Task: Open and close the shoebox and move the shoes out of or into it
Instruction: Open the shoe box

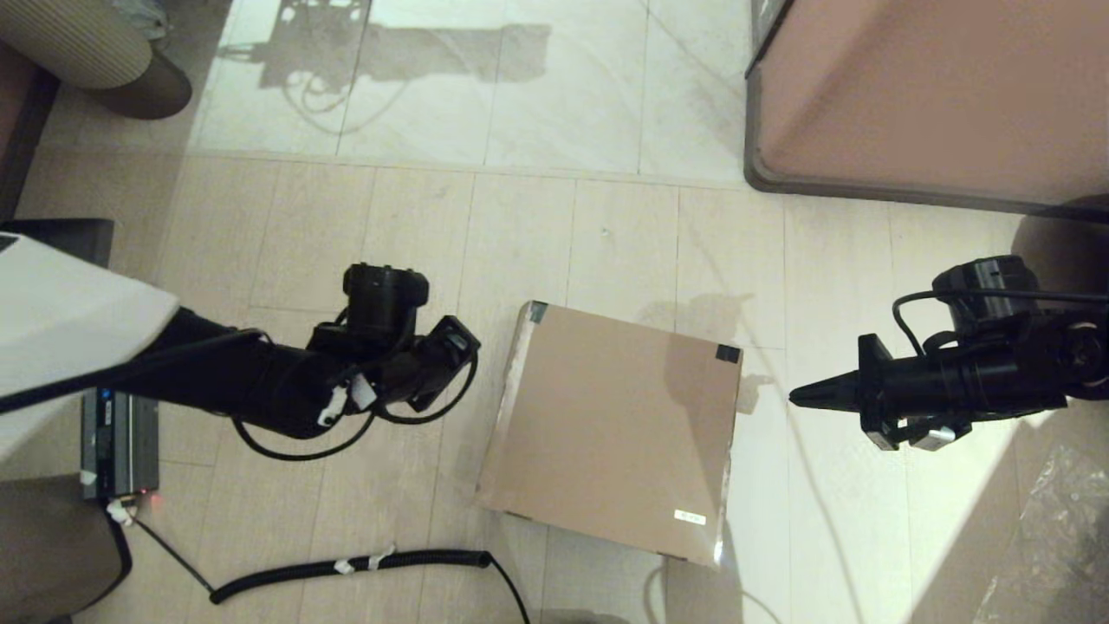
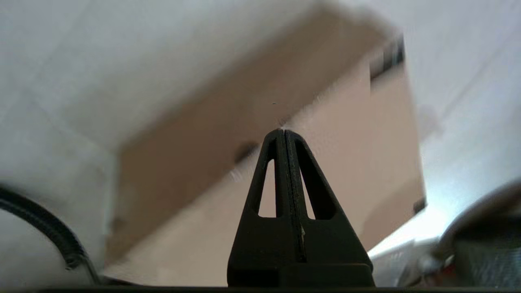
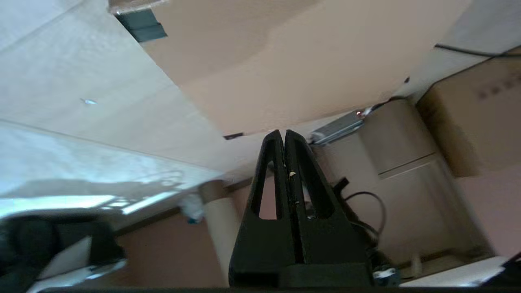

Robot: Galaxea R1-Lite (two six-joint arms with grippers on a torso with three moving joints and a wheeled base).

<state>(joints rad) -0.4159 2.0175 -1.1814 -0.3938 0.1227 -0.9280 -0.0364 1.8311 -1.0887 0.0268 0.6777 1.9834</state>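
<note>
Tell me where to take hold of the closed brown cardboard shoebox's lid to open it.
Probably take the plain brown cardboard shoebox by its lid's near edge, where the small white label sits, coming from the robot's side. The dark tape marks the far corners, so the hinge likely lies there, though no view shows it.

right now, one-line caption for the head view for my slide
Closed shoebox on the tiled floor, flanked by the left gripper and the shut right gripper, neither touching it.

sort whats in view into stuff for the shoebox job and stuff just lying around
For the job:
- shoebox, lid closed, on the floor
- left gripper, shut, beside the box
- right gripper, shut, beside the box

Just lying about:
- coiled black cable
- pinkish-brown cabinet
- crinkled plastic sheet
</note>
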